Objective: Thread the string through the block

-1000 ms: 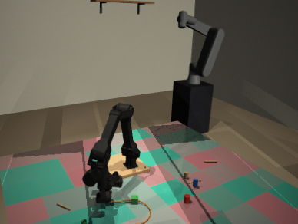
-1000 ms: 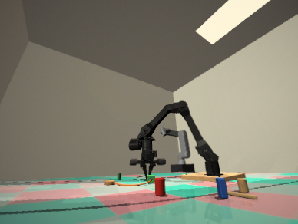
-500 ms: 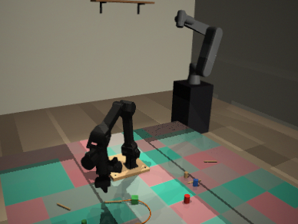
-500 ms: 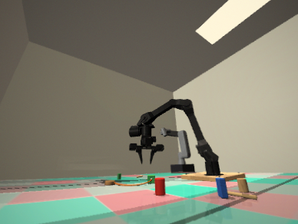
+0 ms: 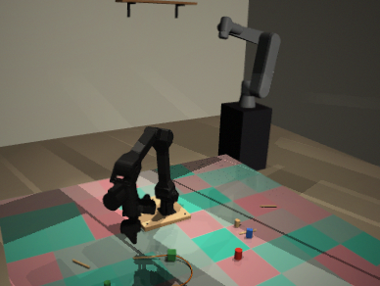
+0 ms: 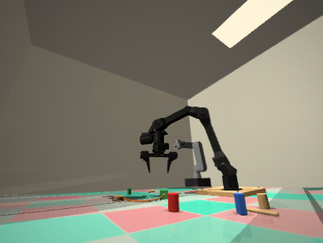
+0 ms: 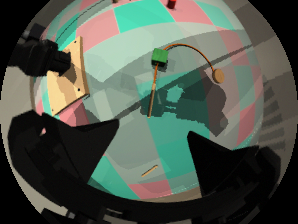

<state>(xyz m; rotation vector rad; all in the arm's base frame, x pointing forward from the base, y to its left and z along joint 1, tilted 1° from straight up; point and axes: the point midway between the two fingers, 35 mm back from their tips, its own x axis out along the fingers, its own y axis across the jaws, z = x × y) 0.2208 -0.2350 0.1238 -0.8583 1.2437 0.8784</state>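
The green block (image 5: pixel 171 255) (image 6: pixel 164 192) (image 7: pixel 159 56) sits on the table. The orange string (image 5: pixel 191 266) (image 6: pixel 143 200) (image 7: pixel 193 48) curves from the round wooden button (image 6: pixel 118 198) (image 7: pixel 218 76) to one side of the block and comes out at the opposite side. There its end carries the thin wooden stick (image 5: pixel 142 258) (image 7: pixel 151 101), which lies on the table, apart from the block, with a short length of string between them. The hole itself is hidden. My gripper (image 5: pixel 133 237) (image 6: pixel 159 171) (image 7: pixel 154 129) is wide open and empty, raised above the table and touching nothing.
A loose stick (image 5: pixel 80 263) (image 7: pixel 149 171) lies beyond the string's stick. A red cylinder (image 5: pixel 238 254) (image 6: pixel 173 202), a blue one (image 5: pixel 249 233) (image 6: pixel 240 204), a tan one (image 5: pixel 237 223) (image 6: pixel 263 200) and a green one (image 5: pixel 107 283) (image 6: pixel 129 191) stand about. Another stick (image 5: pixel 268 206) lies farther off.
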